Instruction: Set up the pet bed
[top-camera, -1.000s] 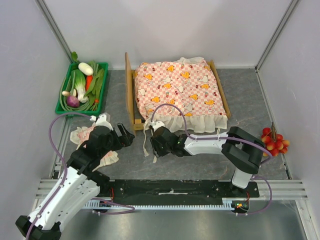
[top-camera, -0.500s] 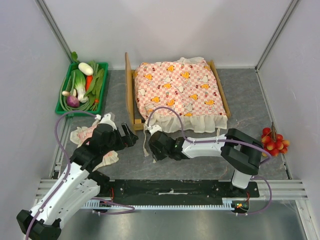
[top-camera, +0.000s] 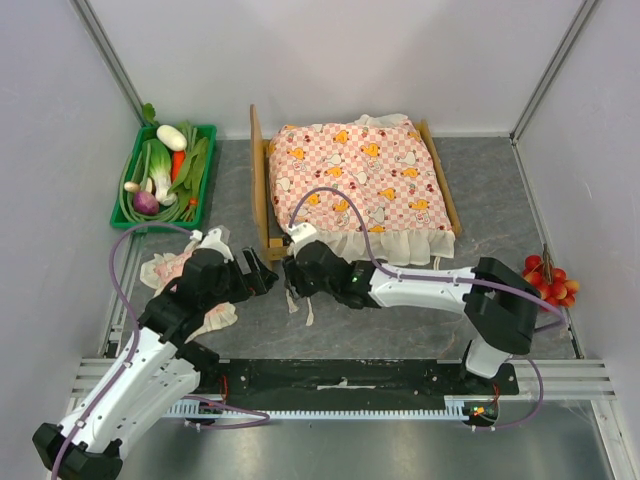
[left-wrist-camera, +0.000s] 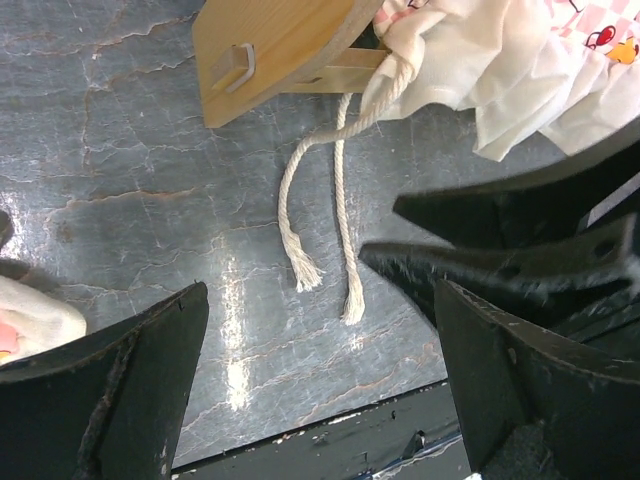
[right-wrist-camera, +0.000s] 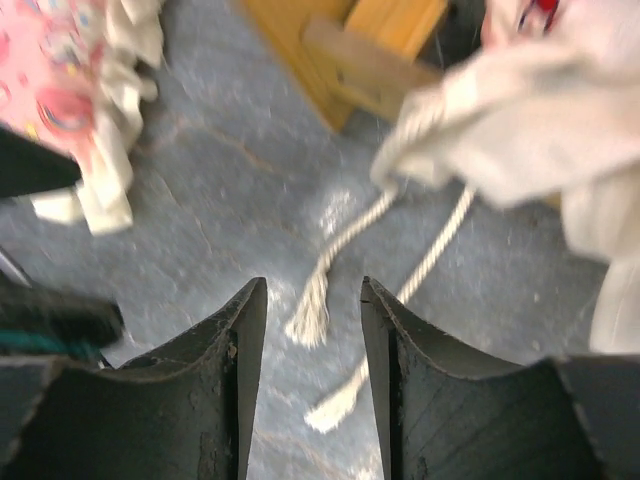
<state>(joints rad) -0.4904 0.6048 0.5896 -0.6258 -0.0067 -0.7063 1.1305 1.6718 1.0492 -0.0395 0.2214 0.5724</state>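
Grey stone-patterned tabletop (top-camera: 480, 190) carries the pet bed (top-camera: 259, 180) at rear centre, with the headboard to the left and one long side facing the arms. Its checked mattress (top-camera: 355, 180) lies inside the frame, and the frill overhangs the near rail. Two white cords (left-wrist-camera: 341, 200) trail from the near-left corner onto the tabletop. They probably need tying or tucking, which would explain why both hands converge there. Right hand (right-wrist-camera: 312, 300) hovers just above the cord ends, fingers partly apart, grasping nothing. Left hand (left-wrist-camera: 320, 300) is fully released and empty, just beside the cords near the bed corner. Frilled pillow (top-camera: 160, 268) lies apart, under the left arm.
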